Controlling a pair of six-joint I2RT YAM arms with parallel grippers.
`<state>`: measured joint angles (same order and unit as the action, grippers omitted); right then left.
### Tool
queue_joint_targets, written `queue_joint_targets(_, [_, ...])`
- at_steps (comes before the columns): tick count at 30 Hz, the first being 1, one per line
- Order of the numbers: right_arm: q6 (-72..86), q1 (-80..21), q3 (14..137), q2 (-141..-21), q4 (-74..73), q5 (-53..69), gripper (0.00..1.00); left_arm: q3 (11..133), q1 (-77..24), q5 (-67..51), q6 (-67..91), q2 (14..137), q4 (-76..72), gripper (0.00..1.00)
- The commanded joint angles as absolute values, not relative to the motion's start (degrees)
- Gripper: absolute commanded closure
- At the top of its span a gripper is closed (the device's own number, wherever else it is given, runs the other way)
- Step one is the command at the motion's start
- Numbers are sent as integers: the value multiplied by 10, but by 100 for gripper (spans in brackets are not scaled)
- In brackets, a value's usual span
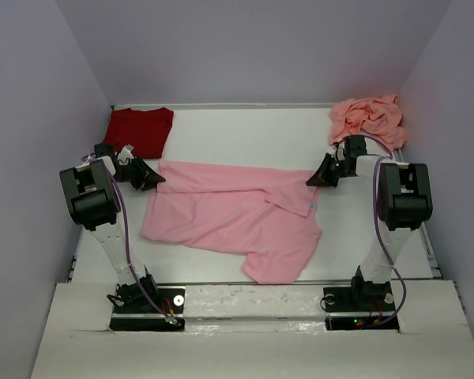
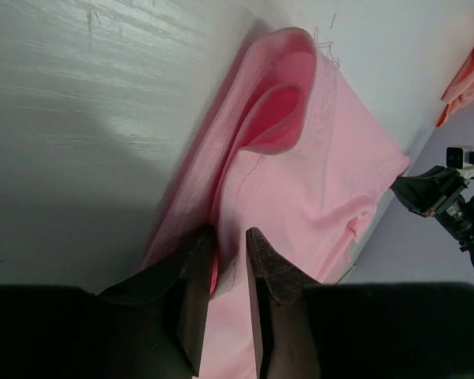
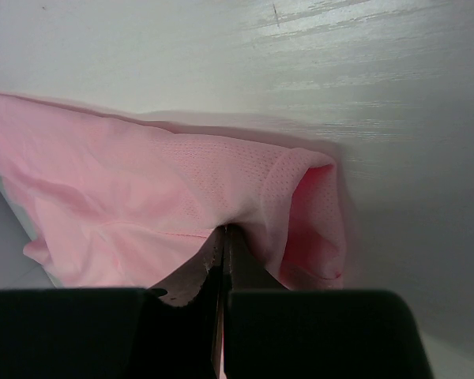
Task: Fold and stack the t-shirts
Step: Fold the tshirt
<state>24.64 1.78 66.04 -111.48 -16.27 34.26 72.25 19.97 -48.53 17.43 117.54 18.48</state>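
left gripper first: its two dark fingers stand a narrow gap apart, with the edge of the light pink t-shirt running up into that gap. whether they're actually pinching it, i can't tell. just past the tips, toward 12 o'clock in the left wrist view, the cloth humps up into an open loop showing a deeper pink inside.

over to the right gripper: jaws pressed together on the same shirt, the fabric puckering out from the tips and a folded corner curling over at 3 o'clock in its wrist view.

from above, the left gripper sits at the shirt's 10 o'clock corner and the right gripper at its 2 o'clock corner. the light pink t-shirt lies spread across the middle of the white table, top strip folded over, lower part trailing toward 5 o'clock.

at the table's 11 o'clock corner, the dark red t-shirt lies flat and squared. at 1 o'clock, the salmon t-shirt sits crumpled in a heap against the wall.
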Motion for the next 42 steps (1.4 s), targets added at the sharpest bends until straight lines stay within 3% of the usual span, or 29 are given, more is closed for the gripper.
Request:
queue_joint_targets(1, [236,13,671,-1125,-157,325,100,735,189,-512,180,1181,191,67])
queue_joint_targets(27, [236,13,671,-1127,-156,333,100,789,186,-479,177,1183,215,71])
queue_joint_targets(30, [236,13,672,-1128,-156,333,100,783,186,-484,176,1184,212,78])
queue_joint_targets(33, [236,13,674,-1129,-156,334,100,779,185,-494,175,1187,210,100])
queue_joint_targets(42, [236,13,676,-1132,-157,333,100,791,186,-473,171,1190,221,100])
